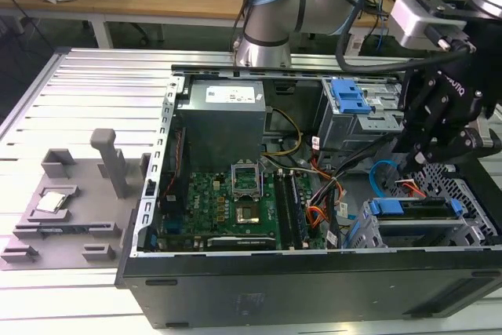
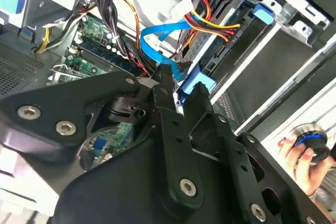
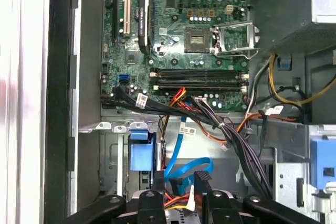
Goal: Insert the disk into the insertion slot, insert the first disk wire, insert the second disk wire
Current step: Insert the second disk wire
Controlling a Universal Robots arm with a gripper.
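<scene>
The disk (image 1: 412, 209), in its bright blue carrier, lies inside the insertion slot (image 1: 464, 194), a grey perforated cage at the exterior view's right. A bundle of red, orange and black wires (image 2: 210, 18) runs to the disk's end. The second disk wire (image 2: 163, 31), a flat light-blue cable, loops above the disk (image 2: 231, 43). Its blue connector end (image 2: 169, 70) sits at the fingertips of my black gripper (image 2: 180, 85), which is open. In the first wrist view the light-blue cable (image 3: 184, 167) passes between the fingers of the gripper (image 3: 180, 181). The gripper (image 1: 409, 165) hangs just over the cage.
The open computer case holds a green motherboard (image 1: 227, 202), a grey power supply (image 1: 223, 115) and a second cage with a blue clip (image 1: 349, 96). Thick black cables (image 3: 231, 135) cross beside the gripper. A grey fixture (image 1: 70, 202) stands outside the case. A hand (image 2: 296, 153) holds a round knob.
</scene>
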